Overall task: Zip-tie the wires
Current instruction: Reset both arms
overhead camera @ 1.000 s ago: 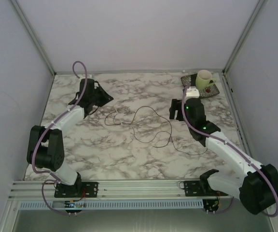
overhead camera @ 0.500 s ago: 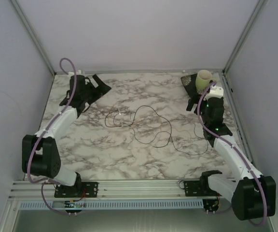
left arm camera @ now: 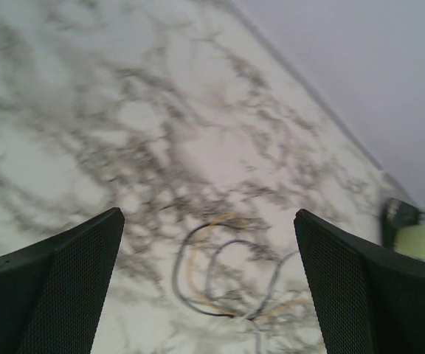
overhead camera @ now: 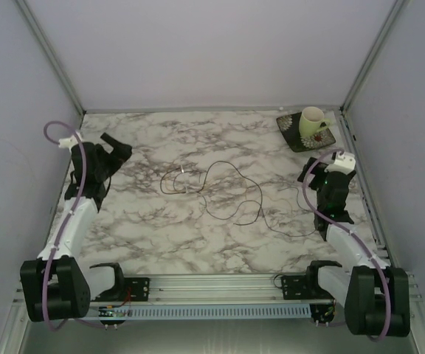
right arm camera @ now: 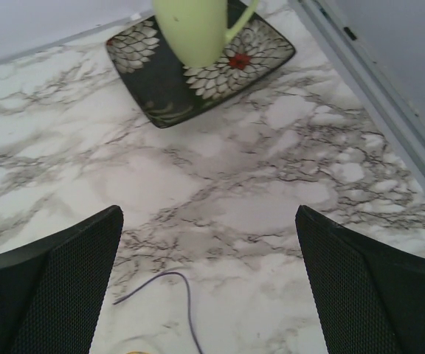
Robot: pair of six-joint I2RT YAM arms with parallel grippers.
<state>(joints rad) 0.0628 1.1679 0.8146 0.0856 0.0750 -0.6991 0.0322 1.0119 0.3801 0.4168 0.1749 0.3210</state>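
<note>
Fingers point(left arm camera: 57, 295) of our left gripper point(left arm camera: 207, 221) and right gripper point(right arm camera: 209, 217) gape wide, empty; wires point(overhead camera: 225, 164) sprawl at the table point(overhead camera: 153, 228) centre, mug point(overhead camera: 313, 120) at one o'clock.

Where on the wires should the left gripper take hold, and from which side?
Probably the left-hand loop of the wires, where several strands run close together; farther right they spread into single curls. They lie flat on the table, so bring the open left gripper straight down from above, fingers straddling the strands.
</note>
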